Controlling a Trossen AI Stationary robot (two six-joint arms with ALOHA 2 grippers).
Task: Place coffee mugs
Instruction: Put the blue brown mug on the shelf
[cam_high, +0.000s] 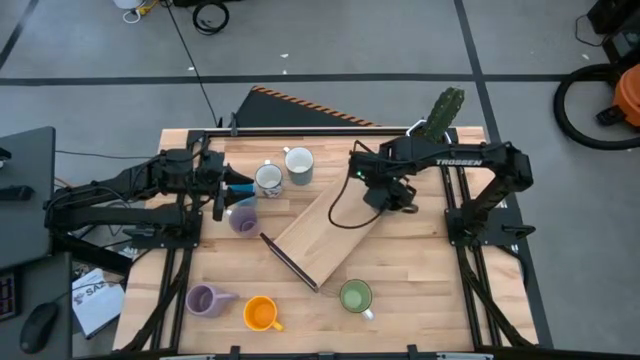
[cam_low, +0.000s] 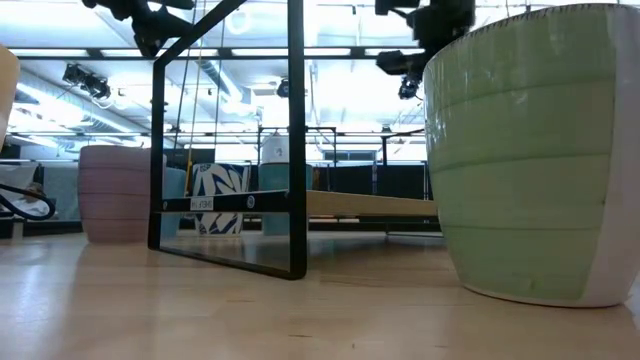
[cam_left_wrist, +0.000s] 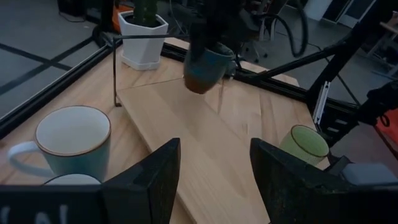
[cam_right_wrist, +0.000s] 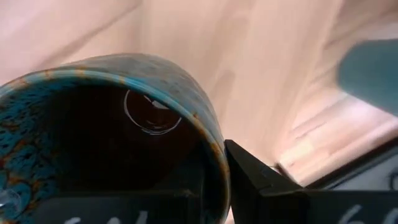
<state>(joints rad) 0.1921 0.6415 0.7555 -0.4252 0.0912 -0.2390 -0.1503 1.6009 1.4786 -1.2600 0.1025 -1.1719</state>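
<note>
My right gripper (cam_high: 388, 192) is shut on a dark brown mug with blue speckles (cam_left_wrist: 207, 65) above the far right end of the sloping wooden board (cam_high: 325, 235). My left gripper (cam_left_wrist: 214, 177) is open and holds nothing. It hovers at the table's left, pointing at the white mug (cam_high: 267, 178) and the pale grey mug (cam_high: 298, 165). A lavender mug (cam_high: 243, 216) stands just near of it. Along the near edge stand a second lavender mug (cam_high: 205, 300), an orange mug (cam_high: 260, 314) and a green mug (cam_high: 355, 296), all upright on their bases. My right gripper grips the dark mug by its rim wall (cam_right_wrist: 214, 155), coming from above. One finger (cam_right_wrist: 261, 180) lies outside the wall. The other seems to be inside the dark hollow. The mug hangs below the fingers, lifted clear of the board and slightly tilted.
The board has a black wire frame (cam_low: 230, 150) at its low near end. A white faceted pot with a cactus (cam_high: 440, 115) stands at the far right corner. Black rails (cam_high: 330, 130) line the table's edges. Bare wood (cam_high: 430, 290) lies near the green mug.
</note>
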